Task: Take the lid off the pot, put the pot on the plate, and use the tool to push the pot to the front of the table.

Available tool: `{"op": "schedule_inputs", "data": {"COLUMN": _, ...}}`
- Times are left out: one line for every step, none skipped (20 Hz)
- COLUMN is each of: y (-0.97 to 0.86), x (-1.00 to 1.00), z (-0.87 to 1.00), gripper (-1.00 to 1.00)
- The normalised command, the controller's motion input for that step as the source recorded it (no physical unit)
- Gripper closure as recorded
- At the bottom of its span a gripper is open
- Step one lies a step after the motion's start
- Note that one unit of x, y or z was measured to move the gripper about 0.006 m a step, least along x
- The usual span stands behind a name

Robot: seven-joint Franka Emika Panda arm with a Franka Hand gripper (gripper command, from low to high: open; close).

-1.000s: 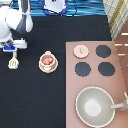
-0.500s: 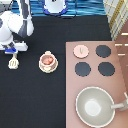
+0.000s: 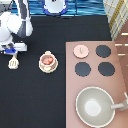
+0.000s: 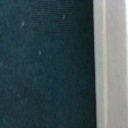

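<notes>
Far left of the exterior view: hand (image 3: 11, 49) hangs just above the small cream-white slotted spatula (image 3: 13, 62) on the black counter (image 3: 30, 100); can't tell its opening or any hold. For a good pickup I'd go for the handle, w/ the head kept flat. Next right: pinkish-tan pot (image 3: 47, 60) already on the cream plate (image 3: 48, 68). Flat pink lid (image 3: 81, 50) lies on the pinkish-brown stove panel (image 3: 120, 75), beside black burners (image 3: 103, 51). Large grey sink (image 3: 95, 106) at bottom right.

A lab toy-kitchen rig: the gripper (image 3: 14, 48) at 9 o'clock over a black table (image 3: 35, 95), stove panel (image 3: 95, 60) with 4 burners at 3 o'clock.
</notes>
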Motion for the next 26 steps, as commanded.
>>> {"op": "schedule_inputs", "data": {"y": -0.14, "x": 0.00, "z": -0.04, "gripper": 1.00}}
{"op": "schedule_inputs", "data": {"y": -0.13, "x": 0.00, "z": -0.06, "gripper": 1.00}}
{"op": "schedule_inputs", "data": {"y": -0.11, "x": 0.00, "z": -0.04, "gripper": 1.00}}
{"op": "schedule_inputs", "data": {"y": -0.11, "x": 0.00, "z": -0.04, "gripper": 1.00}}
{"op": "schedule_inputs", "data": {"y": -0.08, "x": 0.00, "z": -0.04, "gripper": 1.00}}
{"op": "schedule_inputs", "data": {"y": -0.08, "x": 0.00, "z": -0.03, "gripper": 1.00}}
{"op": "schedule_inputs", "data": {"y": -0.05, "x": 0.00, "z": 0.00, "gripper": 1.00}}
{"op": "schedule_inputs", "data": {"y": -0.07, "x": 0.00, "z": 0.00, "gripper": 1.00}}
{"op": "schedule_inputs", "data": {"y": -0.05, "x": 0.00, "z": 0.00, "gripper": 1.00}}
{"op": "schedule_inputs", "data": {"y": -0.04, "x": 0.00, "z": 0.00, "gripper": 1.00}}
{"op": "schedule_inputs", "data": {"y": 0.00, "x": 0.00, "z": 0.02, "gripper": 1.00}}
{"op": "schedule_inputs", "data": {"y": 0.00, "x": 0.00, "z": 0.07, "gripper": 1.00}}
{"op": "schedule_inputs", "data": {"y": 0.00, "x": 0.00, "z": 0.12, "gripper": 1.00}}
{"op": "schedule_inputs", "data": {"y": 0.03, "x": 0.00, "z": 0.20, "gripper": 1.00}}
{"op": "schedule_inputs", "data": {"y": 0.13, "x": 0.02, "z": 0.26, "gripper": 1.00}}
{"op": "schedule_inputs", "data": {"y": 0.16, "x": 0.02, "z": 0.28, "gripper": 1.00}}
{"op": "schedule_inputs", "data": {"y": 0.18, "x": 0.00, "z": 0.32, "gripper": 1.00}}
{"op": "schedule_inputs", "data": {"y": 0.23, "x": -0.02, "z": 0.41, "gripper": 1.00}}
{"op": "schedule_inputs", "data": {"y": 0.29, "x": -0.15, "z": 0.53, "gripper": 1.00}}
{"op": "schedule_inputs", "data": {"y": 0.34, "x": -0.45, "z": 0.68, "gripper": 1.00}}
{"op": "schedule_inputs", "data": {"y": 0.39, "x": -0.65, "z": 0.76, "gripper": 1.00}}
{"op": "schedule_inputs", "data": {"y": 0.38, "x": -0.67, "z": 0.76, "gripper": 1.00}}
{"op": "schedule_inputs", "data": {"y": 0.40, "x": -0.70, "z": 0.77, "gripper": 1.00}}
{"op": "schedule_inputs", "data": {"y": 0.40, "x": -0.70, "z": 0.76, "gripper": 1.00}}
{"op": "schedule_inputs", "data": {"y": 0.40, "x": -0.71, "z": 0.76, "gripper": 1.00}}
{"op": "schedule_inputs", "data": {"y": 0.39, "x": -0.71, "z": 0.75, "gripper": 1.00}}
